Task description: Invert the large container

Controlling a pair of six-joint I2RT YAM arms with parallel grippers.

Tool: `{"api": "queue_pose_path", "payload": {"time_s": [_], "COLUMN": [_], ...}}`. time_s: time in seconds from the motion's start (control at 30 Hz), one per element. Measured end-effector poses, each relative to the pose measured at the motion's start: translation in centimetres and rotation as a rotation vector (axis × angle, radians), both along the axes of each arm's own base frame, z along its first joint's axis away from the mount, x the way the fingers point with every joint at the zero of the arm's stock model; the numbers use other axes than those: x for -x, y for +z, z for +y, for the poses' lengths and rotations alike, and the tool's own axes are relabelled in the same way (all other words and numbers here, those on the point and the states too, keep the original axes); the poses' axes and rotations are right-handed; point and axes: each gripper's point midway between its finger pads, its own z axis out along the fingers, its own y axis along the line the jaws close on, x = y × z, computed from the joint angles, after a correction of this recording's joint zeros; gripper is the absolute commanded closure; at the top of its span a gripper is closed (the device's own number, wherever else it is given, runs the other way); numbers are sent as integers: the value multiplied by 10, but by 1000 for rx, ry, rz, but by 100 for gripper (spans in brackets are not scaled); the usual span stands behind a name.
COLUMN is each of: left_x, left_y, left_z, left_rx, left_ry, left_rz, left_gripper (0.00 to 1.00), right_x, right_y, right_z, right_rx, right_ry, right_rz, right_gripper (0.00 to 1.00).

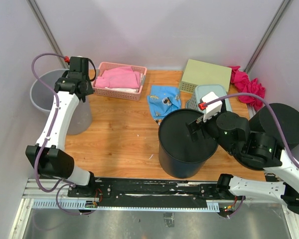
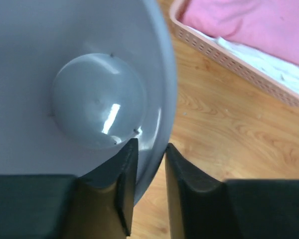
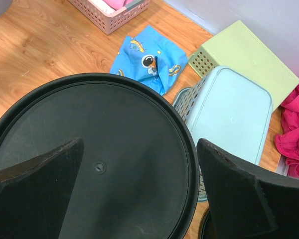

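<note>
Large container [image 1: 174, 144]: stood at 5 o'clock on the table [image 1: 119, 139].
Cloth [image 1: 164, 99]: laid at its 11 o'clock.
Waste bin [image 1: 42, 94]: placed at the table's 9 o'clock.

pink basket [image 1: 114, 92] | blue cloth [image 1: 164, 102] | green box [image 1: 206, 74] | red cloth [image 1: 246, 82]

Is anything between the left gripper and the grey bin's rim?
Nothing visible. The left gripper is at the rim of the grey bin, one finger inside the wall and one outside. The pink basket lies apart from the bin.
</note>
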Motion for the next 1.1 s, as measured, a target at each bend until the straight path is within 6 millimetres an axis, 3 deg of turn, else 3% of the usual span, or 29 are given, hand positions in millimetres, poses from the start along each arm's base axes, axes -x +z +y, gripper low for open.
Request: {"api": "queue_pose_path", "payload": {"time_s": [0.07, 0.23, 0.5, 0.63, 0.73, 0.9, 1.1], "left_x": [-1, 10, 39, 56, 64, 67, 67], "left_y": [-1, 13, 78, 98, 99, 73, 58], "left_z": [-5, -22, -101, -133, -145, -165, -165], "left_rx": [19, 106, 401, 554, 631, 762, 838], "left_ry": [-27, -93, -373, -484, -525, -579, -605], "left_rz": [2, -35, -201, -254, -273, -263, -327], "left_gripper": [98, 100, 100, 100, 100, 100, 100], "right_x": [0, 0, -4, -7, -8, -11, -20], "right_y": [-1, -1, -3, -5, -6, -9, -9], "right_z": [0, -1, 1, 6, 9, 12, 23], "right_rx": [2, 10, 25, 30, 35, 39, 2], "right_ry": [1, 3, -6, -5, -4, -5, 26], "right_rz": [0, -8, -17, -14, -11, -2, 49], "right_gripper": [3, 3, 3, 3, 3, 1, 1]}}
